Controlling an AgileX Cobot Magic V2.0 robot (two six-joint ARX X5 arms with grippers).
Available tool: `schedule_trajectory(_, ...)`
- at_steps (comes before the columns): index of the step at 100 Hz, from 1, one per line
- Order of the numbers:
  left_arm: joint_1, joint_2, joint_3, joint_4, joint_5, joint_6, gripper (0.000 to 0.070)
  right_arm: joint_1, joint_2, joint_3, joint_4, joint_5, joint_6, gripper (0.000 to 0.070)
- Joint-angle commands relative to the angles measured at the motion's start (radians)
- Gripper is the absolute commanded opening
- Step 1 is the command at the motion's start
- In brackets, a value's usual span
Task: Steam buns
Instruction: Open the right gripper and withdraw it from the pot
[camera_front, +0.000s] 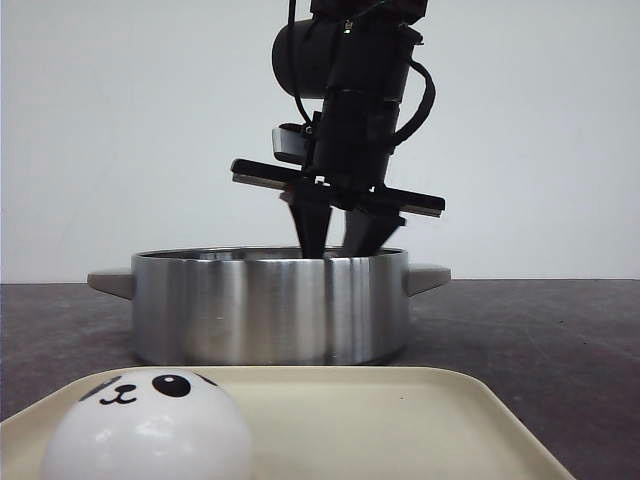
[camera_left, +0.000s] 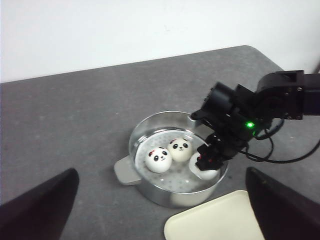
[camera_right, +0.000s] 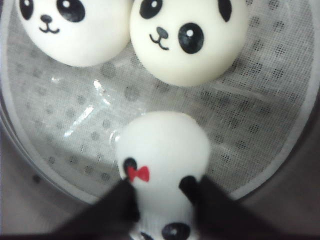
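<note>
A steel pot (camera_front: 270, 305) stands mid-table with a perforated white liner (camera_right: 75, 125) on its floor. Two panda-faced buns (camera_right: 75, 27) (camera_right: 187, 37) rest side by side on that liner. My right gripper (camera_right: 162, 200) reaches down into the pot and is shut on a third bun (camera_right: 162, 150) with a red bow, squeezing its sides just above the liner. Another bun (camera_front: 145, 430) sits on the cream tray (camera_front: 400, 420) in front of the pot. My left gripper (camera_left: 160, 171) hangs high over the table, open and holding nothing.
The pot has two grey side handles (camera_front: 110, 283) (camera_front: 428, 277). The cream tray (camera_left: 215, 222) lies right next to the pot on the dark grey table (camera_left: 75, 115). A white wall stands behind.
</note>
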Motion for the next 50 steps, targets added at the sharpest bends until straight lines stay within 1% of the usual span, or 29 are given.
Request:
schedule_trajectory(1,-0.006,0.007,0.014,0.01,-0.007,0.008,0.07,0.005,0.026,0.018,0.004,0.001,-0.01,0.0456)
schedule_trajectory(4,-0.006,0.007,0.014,0.011,-0.007,0.008,0.07,0.005,0.026,0.018,0.004,0.002,-0.009,0.0489)
schedule_trajectory(7,-0.006,0.007,0.014,0.013,-0.007,0.008,0.07,0.005,0.026,0.018,0.004,0.002,-0.006,0.0499)
schedule_trajectory(28,-0.006,0.008,0.012,0.013,-0.006,0.0,0.07,-0.003,0.025,0.02,0.002,0.002,-0.007,0.0499)
schedule_trajectory(39,-0.006,0.008,-0.003,0.012,-0.006,-0.004,0.07,-0.015,0.025,0.05,-0.031,0.005,-0.015,0.0499)
schedule_trajectory(50,-0.006,0.008,-0.045,0.01,-0.005,-0.05,0.07,-0.021,0.021,0.118,-0.075,0.013,-0.051,0.0498)
